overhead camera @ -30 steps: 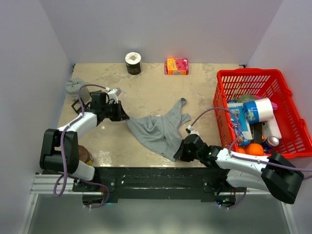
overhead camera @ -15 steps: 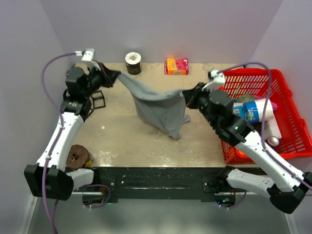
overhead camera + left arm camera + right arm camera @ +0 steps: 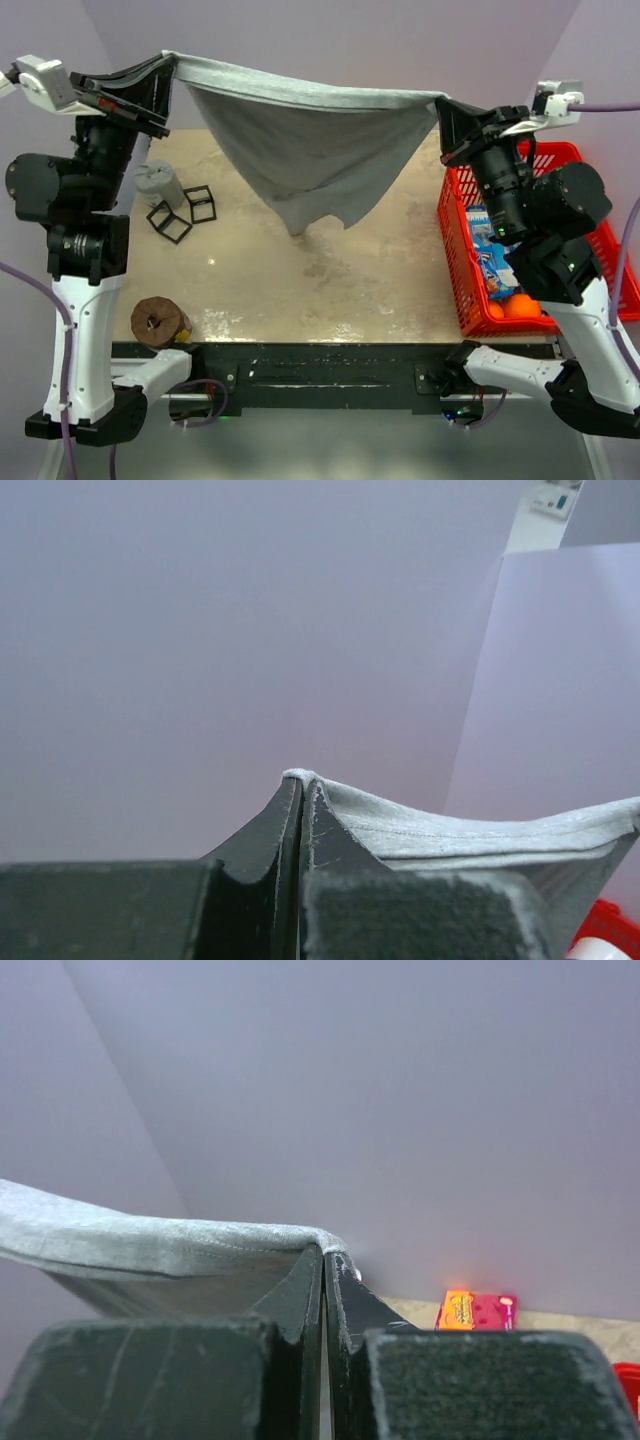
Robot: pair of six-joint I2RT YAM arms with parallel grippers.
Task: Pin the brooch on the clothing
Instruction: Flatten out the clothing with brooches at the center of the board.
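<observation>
Near the front edge of the bench (image 3: 300, 290) lies a brown roll (image 3: 158, 320); at my right stands a red basket (image 3: 455, 270) holding packages and an orange (image 3: 520, 305). Farther back, at my left, are two black wire frames (image 3: 185, 212) and a grey cylinder (image 3: 160, 183). Above these the grey clothing (image 3: 300, 150) hangs stretched between my two arms, its lowest fold drooping toward the bench. My left pincer (image 3: 165, 62) is pressed together on one top corner and my right pincer (image 3: 442, 102) pinches the other, both high before the back wall.
</observation>
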